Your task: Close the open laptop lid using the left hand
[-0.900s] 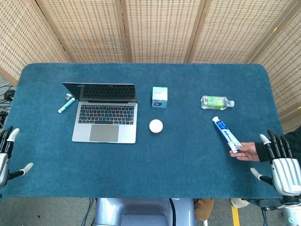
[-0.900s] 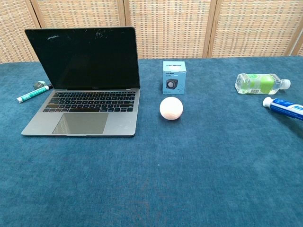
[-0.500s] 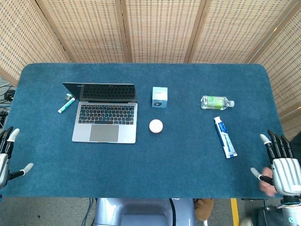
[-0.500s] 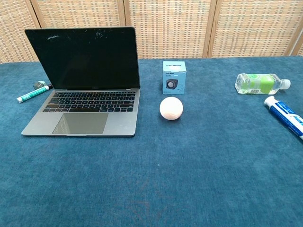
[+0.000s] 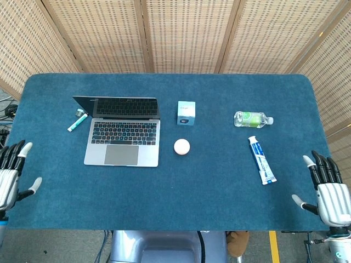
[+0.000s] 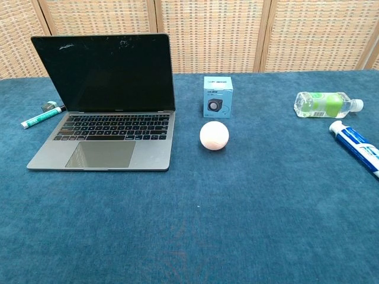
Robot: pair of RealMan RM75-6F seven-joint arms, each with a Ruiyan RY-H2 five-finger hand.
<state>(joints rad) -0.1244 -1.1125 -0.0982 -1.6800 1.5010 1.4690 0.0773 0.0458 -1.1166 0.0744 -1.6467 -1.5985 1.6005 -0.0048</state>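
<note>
Since the earlier frames the left hand [image 5: 12, 175] had crept up and slightly inward at the worktop's left edge, and the toothpaste tube had shifted a little near the right edge. The silver laptop with its dark screen [image 5: 123, 130] [image 6: 106, 100] sat in the left half of the blue felt-covered worktop [image 5: 164, 192], nearer the far edge than the near one, its lid standing upright and wide open, untouched. The left hand was empty with its fingers spread, well apart from the laptop and not visible in the chest view. A green-and-white marker pen [image 5: 77, 121] [image 6: 42, 116] lay just beside the laptop's far left corner. A small pale-blue box [image 5: 186, 113] [image 6: 218, 96] and a pale pink ball [image 5: 181, 146] [image 6: 214, 135] sat near the middle; a clear bottle with a green label [image 5: 252, 119] [image 6: 324, 104] and the blue-and-white toothpaste tube [image 5: 260, 159] [image 6: 357, 145] lay towards the right edge. The right hand [image 5: 328, 192] rested empty, fingers apart, at the near right corner. The risk, as I judged it, was that a reach from the left could knock the pen, or that pushing low on the lid would slide the whole laptop rather than fold it.
</note>
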